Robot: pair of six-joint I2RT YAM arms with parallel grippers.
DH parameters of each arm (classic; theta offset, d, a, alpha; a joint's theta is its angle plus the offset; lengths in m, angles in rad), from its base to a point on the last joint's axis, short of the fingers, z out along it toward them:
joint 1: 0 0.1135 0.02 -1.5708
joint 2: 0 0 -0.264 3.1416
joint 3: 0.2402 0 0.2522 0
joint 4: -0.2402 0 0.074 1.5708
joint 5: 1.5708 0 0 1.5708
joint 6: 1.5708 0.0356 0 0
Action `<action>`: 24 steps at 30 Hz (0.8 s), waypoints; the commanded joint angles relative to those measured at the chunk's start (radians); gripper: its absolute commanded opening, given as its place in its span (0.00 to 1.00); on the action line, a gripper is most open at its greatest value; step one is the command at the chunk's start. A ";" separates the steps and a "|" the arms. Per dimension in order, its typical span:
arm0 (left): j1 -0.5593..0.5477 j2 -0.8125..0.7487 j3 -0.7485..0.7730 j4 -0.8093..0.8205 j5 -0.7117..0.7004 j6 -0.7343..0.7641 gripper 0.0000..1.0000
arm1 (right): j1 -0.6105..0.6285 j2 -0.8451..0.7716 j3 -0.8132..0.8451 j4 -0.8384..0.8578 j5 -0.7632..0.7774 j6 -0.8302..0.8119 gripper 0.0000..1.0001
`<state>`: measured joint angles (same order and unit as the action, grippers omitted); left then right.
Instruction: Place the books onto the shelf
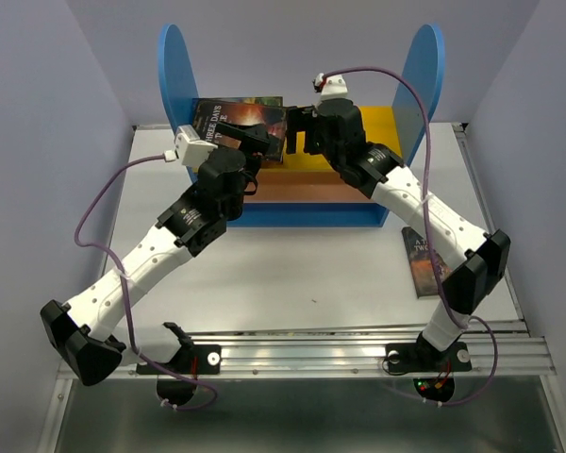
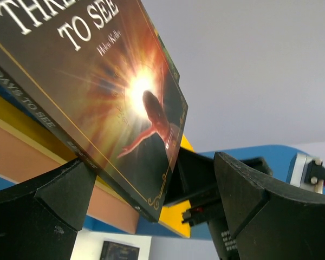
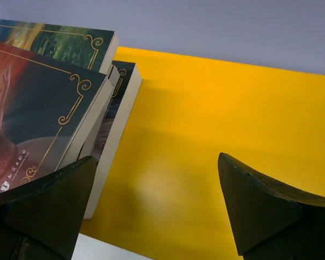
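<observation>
- Books point(image 1: 241, 123) sit piled on the yellow top of the shelf point(image 1: 424, 75), upper left of centre in the top view, a dark sunburst cover uppermost.
- We see the left claw point(image 2: 151, 179) spread wide, that cover's corner between its fingers, not pinched.
- Right claw point(image 3: 156, 162) gapes wide over the shelf's bare yellow top, holding nothing.
- Another book point(image 1: 423, 261) lies on the surface point(image 1: 311, 274), lower right.

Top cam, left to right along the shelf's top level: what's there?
left blue panel → stack of books → bare yellow board → right blue panel. The end effectors overlap the books and the yellow board, so left out.
</observation>
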<state>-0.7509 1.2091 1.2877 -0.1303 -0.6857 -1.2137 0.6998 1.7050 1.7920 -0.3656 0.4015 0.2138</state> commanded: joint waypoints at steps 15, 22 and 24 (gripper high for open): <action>-0.001 0.032 0.055 0.159 0.187 0.212 0.99 | -0.014 0.177 0.265 0.036 0.025 -0.091 1.00; -0.001 -0.003 0.048 0.144 0.270 0.298 0.99 | -0.014 0.202 0.303 0.034 0.083 -0.100 1.00; -0.001 -0.017 0.045 0.132 0.285 0.324 0.99 | -0.014 0.196 0.293 0.036 0.114 -0.100 1.00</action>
<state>-0.7509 1.2568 1.2972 -0.0341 -0.4522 -0.9794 0.6743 1.8999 2.0457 -0.3710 0.4599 0.1120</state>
